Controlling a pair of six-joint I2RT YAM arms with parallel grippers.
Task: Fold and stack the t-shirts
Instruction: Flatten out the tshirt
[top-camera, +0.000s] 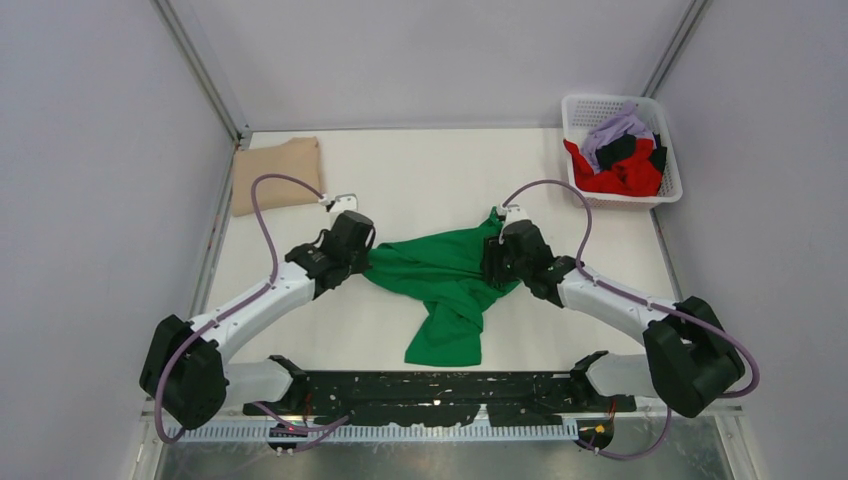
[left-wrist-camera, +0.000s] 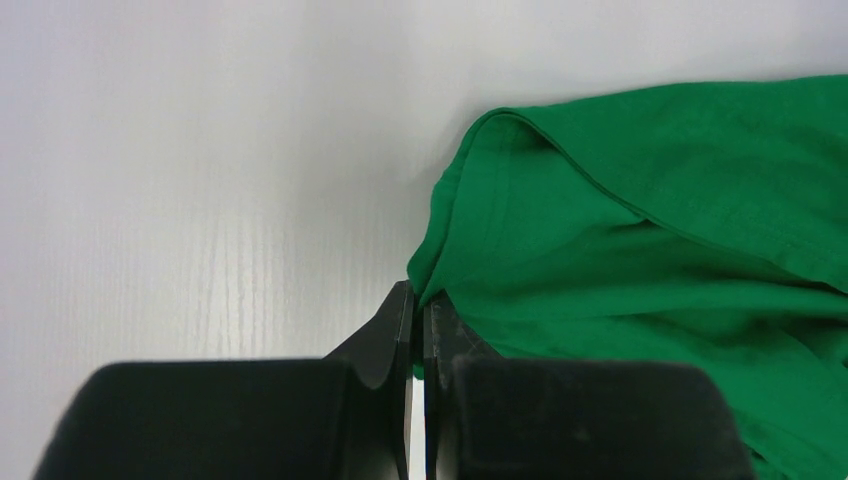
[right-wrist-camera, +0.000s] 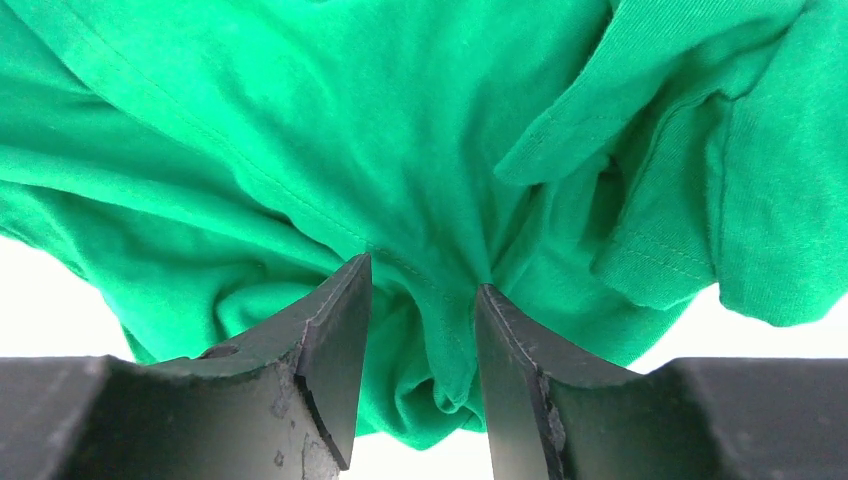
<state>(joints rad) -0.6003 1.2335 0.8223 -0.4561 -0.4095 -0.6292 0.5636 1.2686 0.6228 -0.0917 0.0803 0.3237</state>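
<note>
A bright green t-shirt (top-camera: 440, 285) lies crumpled mid-table, stretched between both grippers, with one end trailing toward the near edge. My left gripper (top-camera: 366, 256) is at its left edge. In the left wrist view the gripper (left-wrist-camera: 418, 300) is shut on a thin hem corner of the shirt (left-wrist-camera: 650, 230). My right gripper (top-camera: 493, 260) is at its right side. In the right wrist view the gripper (right-wrist-camera: 422, 275) has its jaws about half open, around a thick bunch of the green cloth (right-wrist-camera: 300, 120). A folded tan t-shirt (top-camera: 277, 172) lies at the back left.
A white lattice basket (top-camera: 575, 110) stands at the back right, holding red (top-camera: 625, 180), lilac (top-camera: 615, 128) and black (top-camera: 618, 150) shirts. Grey walls close in the table on the left, right and back. Purple cables loop over both arms.
</note>
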